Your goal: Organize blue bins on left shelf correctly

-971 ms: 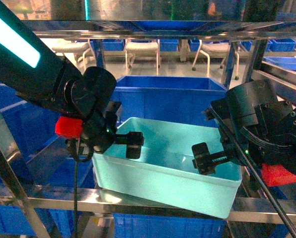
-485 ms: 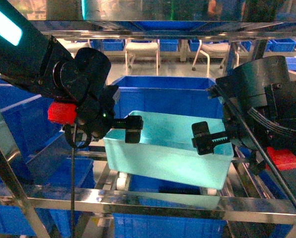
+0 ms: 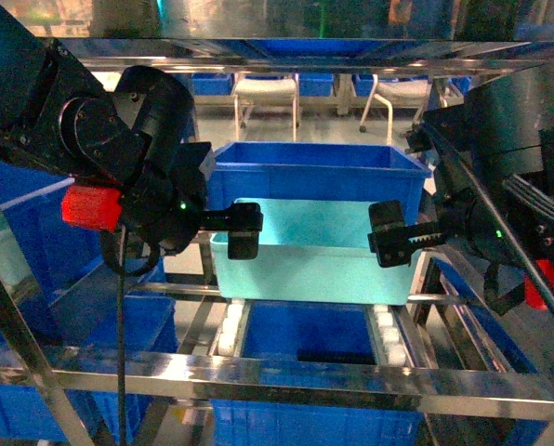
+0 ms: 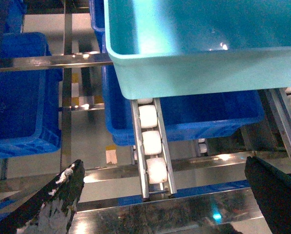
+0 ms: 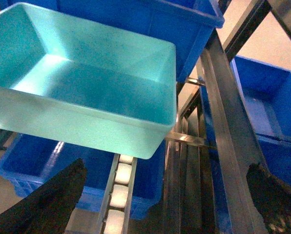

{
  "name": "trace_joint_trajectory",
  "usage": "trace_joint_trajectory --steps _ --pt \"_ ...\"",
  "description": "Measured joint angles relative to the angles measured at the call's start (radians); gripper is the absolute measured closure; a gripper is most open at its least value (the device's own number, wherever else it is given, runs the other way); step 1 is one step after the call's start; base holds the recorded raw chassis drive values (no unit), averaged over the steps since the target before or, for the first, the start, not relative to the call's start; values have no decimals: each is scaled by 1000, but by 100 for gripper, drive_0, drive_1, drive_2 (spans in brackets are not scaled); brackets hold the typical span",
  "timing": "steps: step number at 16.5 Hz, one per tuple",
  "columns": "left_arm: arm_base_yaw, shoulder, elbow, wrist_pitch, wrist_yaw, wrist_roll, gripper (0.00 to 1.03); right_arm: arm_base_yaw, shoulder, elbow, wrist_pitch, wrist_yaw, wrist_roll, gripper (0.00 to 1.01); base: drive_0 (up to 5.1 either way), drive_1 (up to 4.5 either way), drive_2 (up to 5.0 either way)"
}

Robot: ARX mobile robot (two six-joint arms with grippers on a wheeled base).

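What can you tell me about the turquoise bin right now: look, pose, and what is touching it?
The turquoise bin is a shallow rectangular tub of smooth, glossy plastic with sloping walls and a rolled rim. It is empty and sits roughly level on the white rollers of the steel rack, close in front of a deeper dark-blue crate. The left gripper and right gripper flank its near corners; both wrist views show open fingers short of the bin.

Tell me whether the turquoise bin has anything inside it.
Empty: the turquoise bin shows only its bare smooth floor and walls in the right wrist view.
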Motion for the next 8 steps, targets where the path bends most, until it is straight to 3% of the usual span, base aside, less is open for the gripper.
trace_joint_trajectory --steps 8 --pt "0 -271 -354 167 -60 9 5 -40 -211 -247 46 -35 -13 3 0 0 0"
